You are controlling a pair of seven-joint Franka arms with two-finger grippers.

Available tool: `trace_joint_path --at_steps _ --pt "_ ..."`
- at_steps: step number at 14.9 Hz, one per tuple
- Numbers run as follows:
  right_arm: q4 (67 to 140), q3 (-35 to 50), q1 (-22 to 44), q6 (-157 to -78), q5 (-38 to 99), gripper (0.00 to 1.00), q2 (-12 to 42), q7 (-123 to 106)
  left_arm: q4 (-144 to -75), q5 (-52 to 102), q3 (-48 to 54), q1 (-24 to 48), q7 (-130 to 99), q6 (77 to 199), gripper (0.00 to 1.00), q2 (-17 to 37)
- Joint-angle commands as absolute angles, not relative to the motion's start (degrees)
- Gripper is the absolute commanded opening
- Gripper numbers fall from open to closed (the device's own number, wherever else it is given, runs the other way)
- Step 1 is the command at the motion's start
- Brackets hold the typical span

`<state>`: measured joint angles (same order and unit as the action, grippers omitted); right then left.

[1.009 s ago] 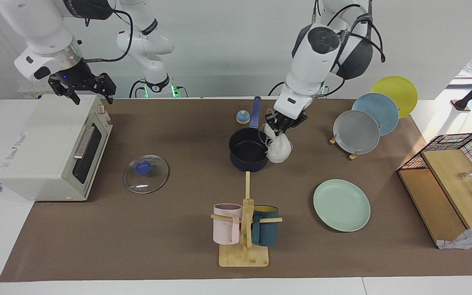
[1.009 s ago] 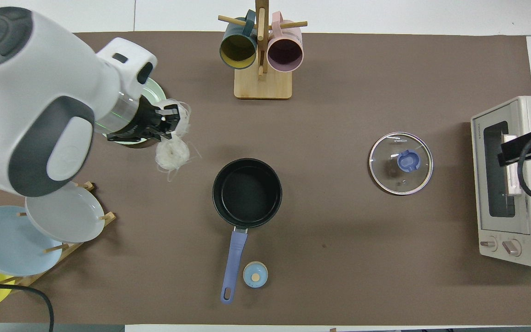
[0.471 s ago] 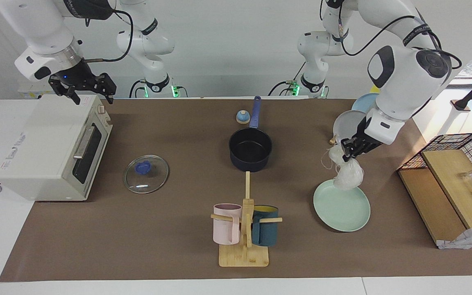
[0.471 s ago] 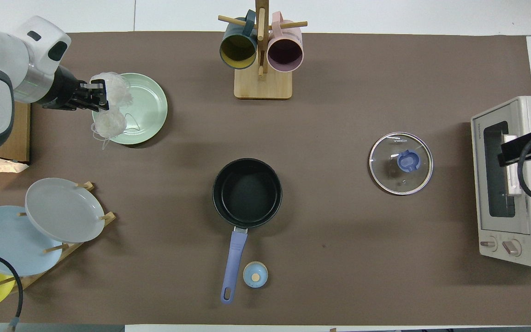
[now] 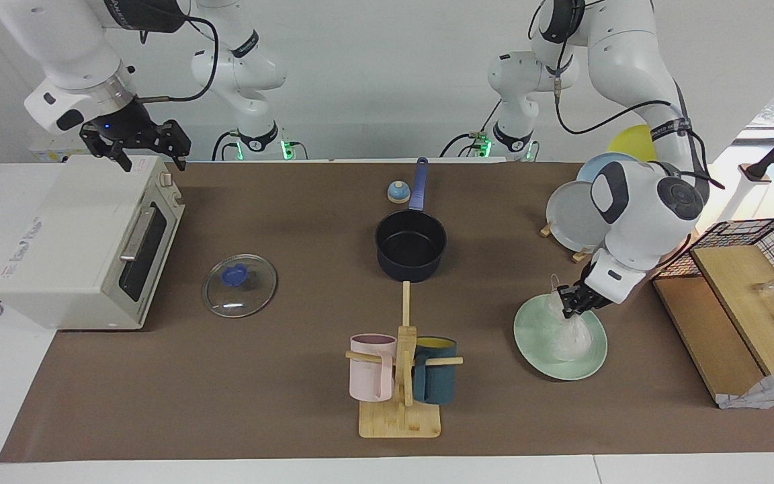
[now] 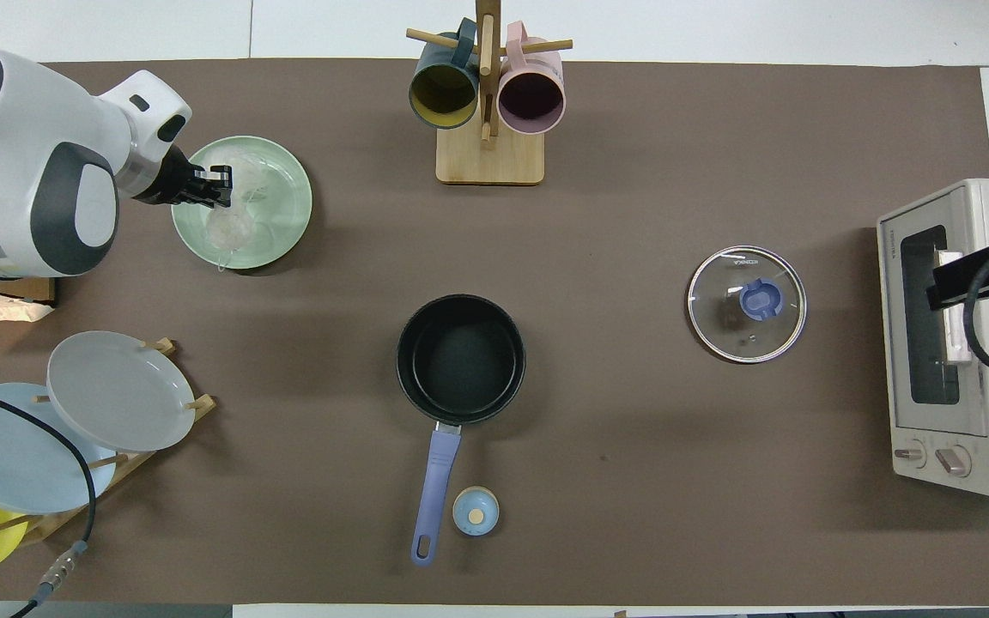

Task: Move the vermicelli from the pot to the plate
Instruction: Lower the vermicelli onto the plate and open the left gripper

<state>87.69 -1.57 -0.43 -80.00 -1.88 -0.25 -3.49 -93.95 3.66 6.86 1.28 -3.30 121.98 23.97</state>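
Observation:
My left gripper (image 5: 570, 304) is low over the mint-green plate (image 5: 536, 349), shut on the top of the vermicelli (image 5: 568, 337). The whitish tangle hangs from the fingers and its lower part rests on the plate. In the overhead view the gripper (image 6: 221, 184) is over the plate (image 6: 285, 204) with the vermicelli (image 6: 233, 225) on it. The dark navy pot (image 5: 410, 245) stands empty at the table's middle, its blue handle toward the robots; it also shows in the overhead view (image 6: 460, 348). My right gripper (image 5: 150, 156) waits open above the toaster oven (image 5: 71, 235).
A glass lid (image 5: 239, 285) lies beside the oven. A wooden mug rack (image 5: 402, 376) with a pink and a teal mug stands farther from the robots than the pot. A plate rack (image 5: 582, 215), a small blue bell (image 5: 398, 192) and a wire basket (image 5: 756, 249) are also present.
My left gripper has carried the vermicelli from beside the pot to the mint-green plate and lowered it until the tangle rests there. The right arm has not moved.

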Motion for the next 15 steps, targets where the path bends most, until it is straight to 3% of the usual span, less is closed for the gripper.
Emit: trace_joint_path --at_steps 1,2,3,4,9,15 --pt "89.30 -0.88 -1.41 -79.98 -1.41 1.00 -1.67 -3.51 -95.63 2.64 7.12 0.62 -1.32 123.84 0.00 22.76" --pt "89.30 -0.88 -1.41 -79.98 -1.41 1.00 -1.67 -3.43 -95.63 2.64 7.12 0.70 -0.88 123.92 0.00 23.11" --pt "89.30 -0.88 -1.41 -79.98 -1.41 1.00 -1.67 -3.43 -95.62 2.55 7.12 0.88 -0.44 123.84 0.13 23.12" --pt "89.30 -0.88 -1.41 -79.98 -1.41 1.00 -1.76 -3.43 -95.36 2.55 7.12 1.05 -0.44 123.23 0.99 23.12" --pt "89.38 -0.88 -1.41 -79.98 -1.41 1.00 -1.67 -3.43 -91.59 0.54 6.86 1.23 -0.88 115.25 1.00 21.10" --pt "89.38 -0.88 -1.41 -79.98 -1.41 1.00 -1.67 -3.43 -91.41 -1.23 6.94 1.23 -2.90 101.79 1.00 8.02"
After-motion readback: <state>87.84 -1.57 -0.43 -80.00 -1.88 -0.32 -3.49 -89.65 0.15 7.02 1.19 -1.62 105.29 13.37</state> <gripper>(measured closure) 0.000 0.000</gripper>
